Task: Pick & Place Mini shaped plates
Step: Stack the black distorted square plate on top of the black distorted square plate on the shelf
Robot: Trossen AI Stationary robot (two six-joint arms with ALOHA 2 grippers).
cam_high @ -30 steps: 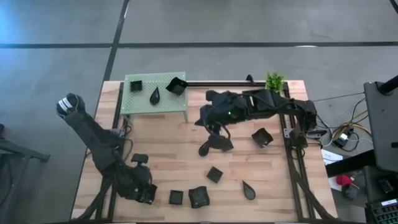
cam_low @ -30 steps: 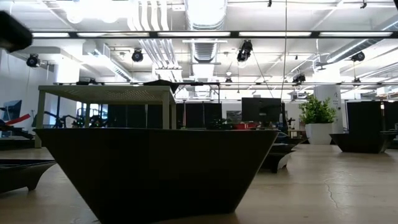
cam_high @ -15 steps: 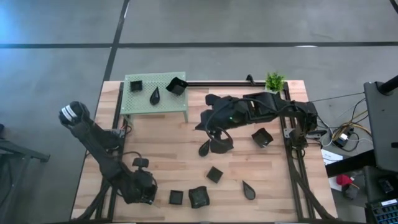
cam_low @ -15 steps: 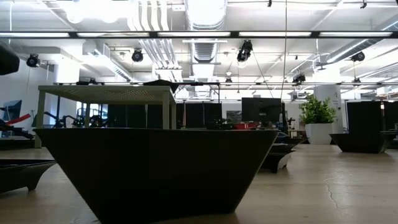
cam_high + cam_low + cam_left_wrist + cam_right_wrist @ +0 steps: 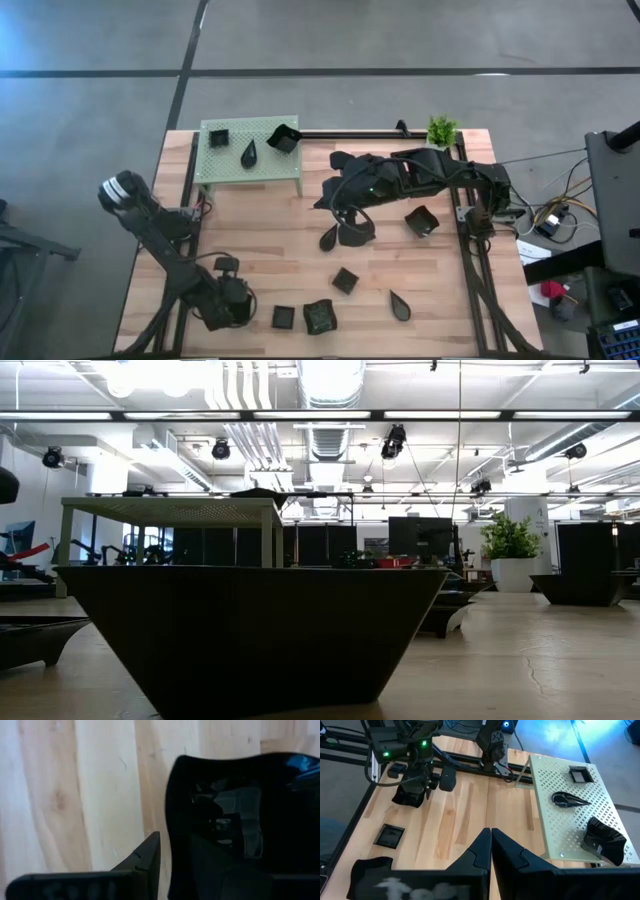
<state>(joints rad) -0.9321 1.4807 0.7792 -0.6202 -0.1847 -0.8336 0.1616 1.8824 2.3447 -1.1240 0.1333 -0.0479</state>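
Two dark arms reach over the wooden table. Farthest left, the left arm bends down to the table's front corner, where the left gripper sits low over a glossy black plate. Its jaws stand apart, and one finger is just beside the plate's raised rim with a sliver of bare wood between them. I cannot tell whether the other finger touches the plate.

Next along the front edge lie two square plates side by side, a flat one and a deeper one. At the back stands a green perforated stand that carries three plates: a tiny square one, a leaf-shaped one and a bigger square one at its right corner.

Toward the middle, the right gripper hangs above the table with its jaws pressed together and nothing between them. Just in front of it lies a leaf-shaped plate. Another small square plate sits nearer the front, with a teardrop plate to its right. One more square plate lies by the right arm's base, and a small green plant stands at the back right corner.
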